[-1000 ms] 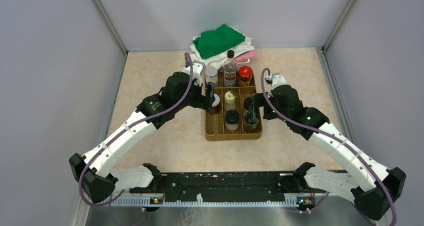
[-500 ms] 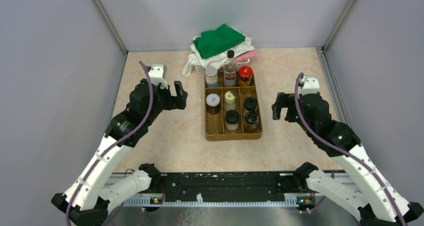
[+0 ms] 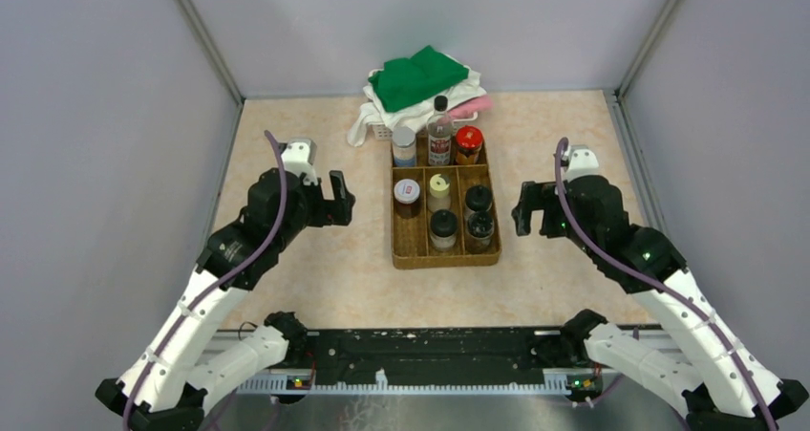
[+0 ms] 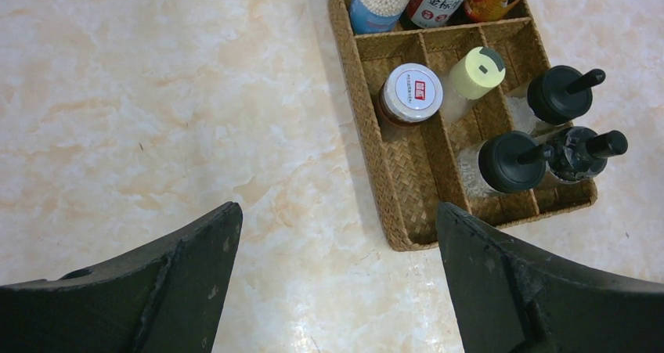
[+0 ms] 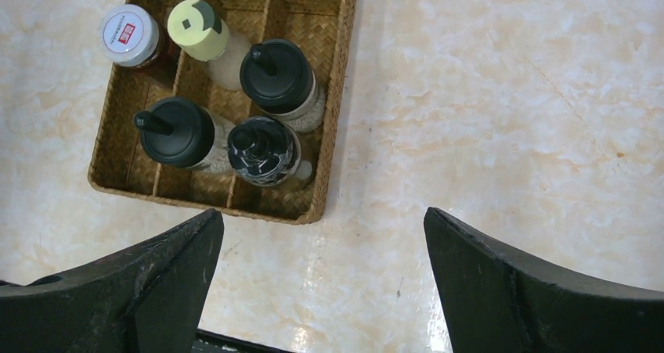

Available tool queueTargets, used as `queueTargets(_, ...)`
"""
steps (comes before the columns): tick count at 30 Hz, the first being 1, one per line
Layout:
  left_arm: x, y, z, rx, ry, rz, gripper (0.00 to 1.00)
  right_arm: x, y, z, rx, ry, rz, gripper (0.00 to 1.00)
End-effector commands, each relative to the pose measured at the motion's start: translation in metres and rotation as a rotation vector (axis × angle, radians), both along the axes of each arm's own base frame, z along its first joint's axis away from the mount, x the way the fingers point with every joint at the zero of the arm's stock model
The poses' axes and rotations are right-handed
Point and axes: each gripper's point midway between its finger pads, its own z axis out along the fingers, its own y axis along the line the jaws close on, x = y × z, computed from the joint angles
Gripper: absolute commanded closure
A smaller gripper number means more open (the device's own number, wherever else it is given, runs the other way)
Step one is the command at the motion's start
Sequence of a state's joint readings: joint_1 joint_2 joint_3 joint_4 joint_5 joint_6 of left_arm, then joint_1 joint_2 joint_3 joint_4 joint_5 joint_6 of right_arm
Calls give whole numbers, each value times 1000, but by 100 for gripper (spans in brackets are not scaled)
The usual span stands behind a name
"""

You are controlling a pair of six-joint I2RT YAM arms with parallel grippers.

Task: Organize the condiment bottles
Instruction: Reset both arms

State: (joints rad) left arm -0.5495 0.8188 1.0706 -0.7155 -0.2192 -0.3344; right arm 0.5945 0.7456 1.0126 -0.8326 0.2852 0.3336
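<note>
The condiment bottles stand in a brown woven divided tray [image 3: 446, 260]. The back row holds a grey-lidded jar [image 3: 404, 145], a tall clear black-capped bottle [image 3: 439, 130] and a red-lidded jar [image 3: 468, 142]. In front stand a white-lidded jar [image 3: 407, 193], a yellowish-lidded bottle [image 3: 438, 188] and three black-lidded bottles [image 3: 478, 199]. My left gripper [image 3: 340, 197] is open and empty left of the tray; its view [image 4: 337, 212] shows bare table between the fingers. My right gripper [image 3: 531, 209] is open and empty right of the tray, over bare table [image 5: 322, 216].
A pile of green and white cloths [image 3: 420, 82] lies behind the tray against the back wall. Grey walls close in the table on the left, right and back. A black rail [image 3: 430, 355] runs along the near edge between the arm bases.
Both grippers were at the tray among the bottles a second ago. They have pulled out sideways, left arm to the left and right arm to the right, both open and empty.
</note>
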Motion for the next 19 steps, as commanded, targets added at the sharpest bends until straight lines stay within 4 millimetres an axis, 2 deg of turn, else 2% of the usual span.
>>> queueTargets(1, 0, 3, 5, -11, -26, 14, 1, -1, 1, 22, 28, -34, 7, 1)
queueTargets(4, 3, 0, 2, 4, -12, 6, 1, 2, 0, 18, 15, -24, 1, 1)
queueTargets(12, 12, -9, 0, 6, -2, -18, 1, 7, 2, 25, 22, -48, -5, 1)
queueTargets(19, 15, -11, 0, 16, -4, -22, 1, 10, 3, 17, 4, -31, -9, 1)
